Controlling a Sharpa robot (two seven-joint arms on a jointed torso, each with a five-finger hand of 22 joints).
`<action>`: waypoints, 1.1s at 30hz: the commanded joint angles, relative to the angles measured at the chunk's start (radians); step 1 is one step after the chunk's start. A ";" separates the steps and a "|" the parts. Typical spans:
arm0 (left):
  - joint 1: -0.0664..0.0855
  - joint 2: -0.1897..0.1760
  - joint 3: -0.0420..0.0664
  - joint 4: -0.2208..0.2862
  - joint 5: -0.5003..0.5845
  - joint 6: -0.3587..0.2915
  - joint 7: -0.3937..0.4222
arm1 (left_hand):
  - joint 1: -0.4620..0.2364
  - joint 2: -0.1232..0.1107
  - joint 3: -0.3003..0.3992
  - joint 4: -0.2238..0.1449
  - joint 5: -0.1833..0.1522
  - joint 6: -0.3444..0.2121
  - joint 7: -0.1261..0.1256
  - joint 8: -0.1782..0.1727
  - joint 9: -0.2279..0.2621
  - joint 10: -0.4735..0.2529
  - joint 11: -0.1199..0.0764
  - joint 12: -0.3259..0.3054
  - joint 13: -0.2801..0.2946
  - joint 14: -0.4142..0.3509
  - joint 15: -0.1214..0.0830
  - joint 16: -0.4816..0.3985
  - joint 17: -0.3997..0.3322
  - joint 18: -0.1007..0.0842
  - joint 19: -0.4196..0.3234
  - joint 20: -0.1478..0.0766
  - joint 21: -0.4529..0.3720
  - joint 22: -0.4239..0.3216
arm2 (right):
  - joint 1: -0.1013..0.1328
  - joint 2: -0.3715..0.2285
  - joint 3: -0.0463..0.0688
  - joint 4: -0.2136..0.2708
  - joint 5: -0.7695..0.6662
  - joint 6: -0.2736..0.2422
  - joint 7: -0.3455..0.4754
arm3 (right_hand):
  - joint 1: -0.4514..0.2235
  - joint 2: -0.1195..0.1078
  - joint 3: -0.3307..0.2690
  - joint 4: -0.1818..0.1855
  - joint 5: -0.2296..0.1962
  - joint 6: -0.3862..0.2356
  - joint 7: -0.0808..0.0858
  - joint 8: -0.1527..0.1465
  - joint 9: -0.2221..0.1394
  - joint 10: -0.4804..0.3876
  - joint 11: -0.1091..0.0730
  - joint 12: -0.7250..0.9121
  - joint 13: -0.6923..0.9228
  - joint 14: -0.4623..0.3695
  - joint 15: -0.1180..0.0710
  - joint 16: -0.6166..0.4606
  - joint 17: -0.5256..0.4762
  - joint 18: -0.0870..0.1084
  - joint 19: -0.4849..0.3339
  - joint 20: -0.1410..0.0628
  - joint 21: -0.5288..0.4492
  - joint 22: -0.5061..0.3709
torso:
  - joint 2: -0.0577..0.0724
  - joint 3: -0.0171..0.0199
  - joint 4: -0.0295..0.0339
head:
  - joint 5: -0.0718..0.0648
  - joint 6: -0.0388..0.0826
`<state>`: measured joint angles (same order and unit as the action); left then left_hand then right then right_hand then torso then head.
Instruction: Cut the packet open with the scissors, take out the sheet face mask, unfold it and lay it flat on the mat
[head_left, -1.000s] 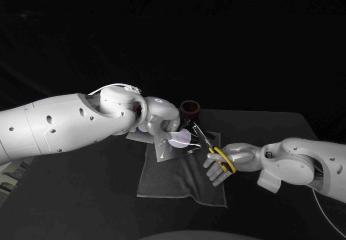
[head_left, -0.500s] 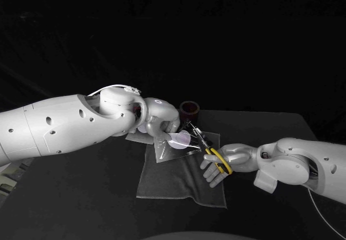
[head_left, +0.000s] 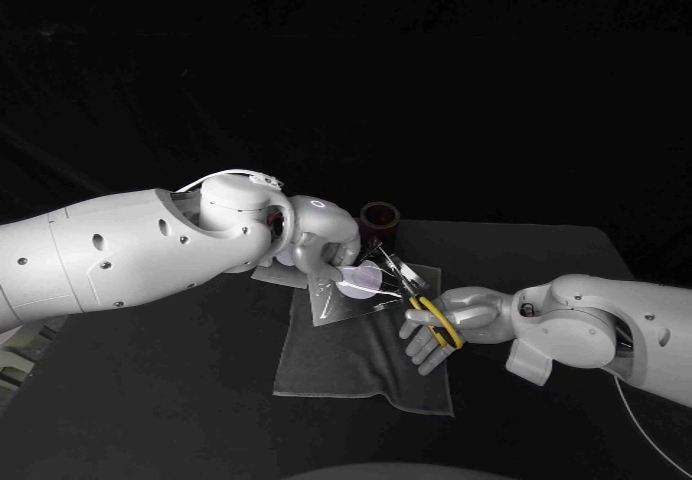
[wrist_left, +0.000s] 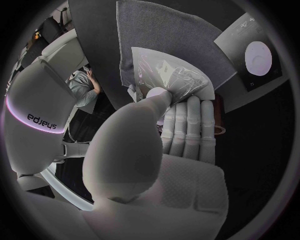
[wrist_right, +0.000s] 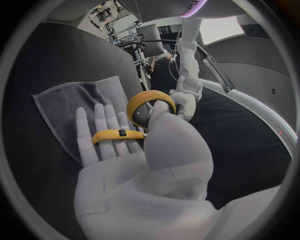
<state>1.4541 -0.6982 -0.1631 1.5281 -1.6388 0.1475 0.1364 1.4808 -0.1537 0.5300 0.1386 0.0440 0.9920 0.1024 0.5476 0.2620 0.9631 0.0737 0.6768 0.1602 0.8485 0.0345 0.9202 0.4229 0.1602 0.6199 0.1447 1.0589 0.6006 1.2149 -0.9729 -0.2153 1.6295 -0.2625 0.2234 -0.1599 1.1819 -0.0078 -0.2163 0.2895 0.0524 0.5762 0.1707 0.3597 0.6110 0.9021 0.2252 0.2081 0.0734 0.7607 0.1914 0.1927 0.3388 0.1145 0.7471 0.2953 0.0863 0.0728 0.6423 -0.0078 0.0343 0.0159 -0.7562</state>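
The head view is dim overall: the black table (head_left: 562, 260) and the room behind it sink into near-darkness. The white left arm (head_left: 116, 255) and right arm (head_left: 620, 330) catch light from above and stand out bright, with shaded undersides. The clear packet (head_left: 358, 282) gives small glints along its creases, and the grey mat (head_left: 361, 360) shows as a pale patch. Both wrist views are dark-rimmed circles in which straight edges bow, with the left hand (wrist_left: 169, 130) and the right hand (wrist_right: 125, 150) looming large and evenly lit beside the clear packet and the scissors (wrist_right: 115, 135) respectively.
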 joint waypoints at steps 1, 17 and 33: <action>0.001 0.002 0.000 0.006 -0.020 0.018 0.009 | -0.002 0.010 0.141 -0.138 0.004 0.006 -0.001 0.004 0.036 0.003 0.003 -0.003 0.001 -0.004 0.000 -0.005 -0.001 0.020 -0.003 0.000 0.002 0.001 | 0.004 0.004 0.002 -0.001 -0.009 0.012 -0.001 | 0.000 0.007 -0.001 0.003 -0.003 0.006 0.120 0.005 -0.001 0.015 0.005 0.005 -0.001 -0.020 0.015 0.004 -0.002 0.036 -0.001 -0.007 0.001 0.001 | 0.000 0.0005 -0.0005 | 0.002 0.000; 0.001 0.007 -0.004 0.016 -0.055 0.039 -0.001 | -0.002 0.010 0.142 -0.140 0.004 0.006 -0.001 0.003 0.038 0.003 0.003 -0.004 0.001 -0.005 -0.001 -0.006 -0.001 0.020 -0.005 -0.001 0.002 0.000 | 0.034 0.020 0.001 -0.028 -0.004 0.021 -0.014 | -0.008 0.009 -0.006 0.004 -0.004 0.013 0.118 0.015 -0.007 0.025 0.002 0.013 -0.002 -0.013 0.012 0.013 -0.006 0.039 0.002 -0.007 0.003 0.002 | 0.000 -0.0003 -0.0001 | -0.001 -0.004; 0.001 0.009 -0.004 0.006 -0.066 0.036 -0.003 | -0.002 0.012 0.142 -0.139 0.004 0.006 -0.001 0.002 0.040 0.003 0.003 -0.005 0.001 -0.005 -0.001 -0.006 -0.001 0.020 -0.005 -0.001 0.002 0.000 | 0.039 0.015 -0.002 -0.039 -0.008 0.057 -0.053 | -0.010 0.008 -0.008 0.004 -0.004 0.015 0.117 0.017 -0.009 0.027 0.001 0.015 -0.003 -0.010 0.011 0.016 -0.007 0.040 0.003 -0.007 0.004 0.002 | 0.000 0.0005 -0.0003 | 0.002 -0.007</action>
<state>1.4548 -0.6911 -0.1669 1.5354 -1.6887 0.1642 0.1323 1.4798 -0.1512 0.5300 0.1386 0.0441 0.9920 0.1023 0.5478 0.2620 0.9631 0.0738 0.6767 0.1600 0.8488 0.0348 0.9202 0.4229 0.1603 0.6200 0.1448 1.0590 0.6002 1.2517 -0.9580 -0.2179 1.5921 -0.2711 0.2587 -0.2035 1.1765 -0.0025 -0.2193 0.2925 0.0524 0.5831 0.1709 0.3752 0.6034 0.9113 0.2163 0.2169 0.0717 0.7609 0.1916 0.2024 0.3331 0.1144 0.7490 0.2963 0.0863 0.0734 0.6419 -0.0082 0.0340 0.0173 -0.7641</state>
